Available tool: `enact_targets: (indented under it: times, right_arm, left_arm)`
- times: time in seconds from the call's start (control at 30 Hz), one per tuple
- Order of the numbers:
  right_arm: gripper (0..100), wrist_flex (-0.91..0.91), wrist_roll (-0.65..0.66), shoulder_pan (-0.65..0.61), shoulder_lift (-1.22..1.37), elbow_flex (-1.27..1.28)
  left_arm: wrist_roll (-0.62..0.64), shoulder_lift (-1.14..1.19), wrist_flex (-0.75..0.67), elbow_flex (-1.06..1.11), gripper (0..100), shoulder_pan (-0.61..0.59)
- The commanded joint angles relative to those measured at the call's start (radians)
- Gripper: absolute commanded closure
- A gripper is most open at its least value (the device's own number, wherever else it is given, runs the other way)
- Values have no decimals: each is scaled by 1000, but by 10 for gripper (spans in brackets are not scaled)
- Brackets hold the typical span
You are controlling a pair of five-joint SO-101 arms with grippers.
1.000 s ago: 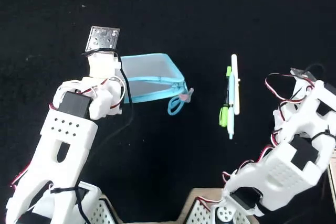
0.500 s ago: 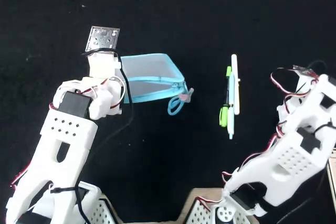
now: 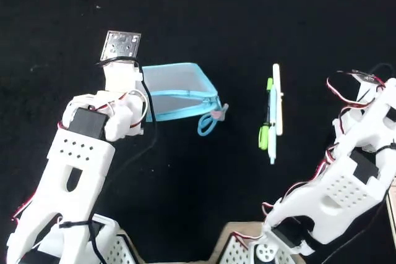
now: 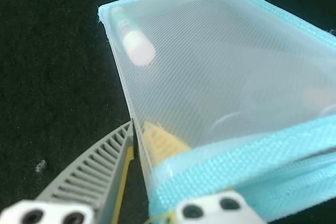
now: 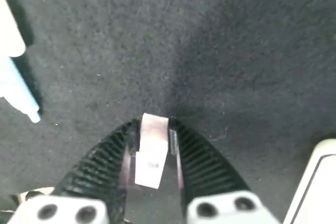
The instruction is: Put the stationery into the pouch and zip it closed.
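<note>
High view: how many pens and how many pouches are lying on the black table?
Pens: 3 (white pen, green pen, blue pen)
Pouches: 1 (teal pouch)
Total: 4

Lighting: even, diffuse, from overhead. The black tablecloth (image 3: 204, 23) absorbs light, and shadows on it are faint in the high view. The metal plate (image 3: 121, 46), upper left, shows bright glints. The translucent pouch (image 4: 220, 66) carries a soft sheen.
</note>
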Motion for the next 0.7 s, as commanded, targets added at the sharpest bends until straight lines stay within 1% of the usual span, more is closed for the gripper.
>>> enact_targets:
  times: [0.0, 0.13, 0.3, 0.5, 0.6, 0.67]
  right_arm:
    - [975, 11, 2, 6, -33, -48]
    - [913, 18, 2, 0, 51, -48]
    - [910, 41, -11, 6, 114, -50]
    - [909, 48, -52, 6, 120, -48]
    - [908, 48, -48, 6, 108, -16]
    - [886, 34, -48, 2, 77, 13]
  left_arm:
    - [9, 8, -5, 28, 970, 16]
    - [9, 8, -5, 28, 970, 16]
    - [9, 8, -5, 28, 970, 16]
    - [9, 8, -6, 28, 970, 16]
    - [9, 8, -6, 28, 970, 16]
    - [9, 8, -6, 27, 970, 16]
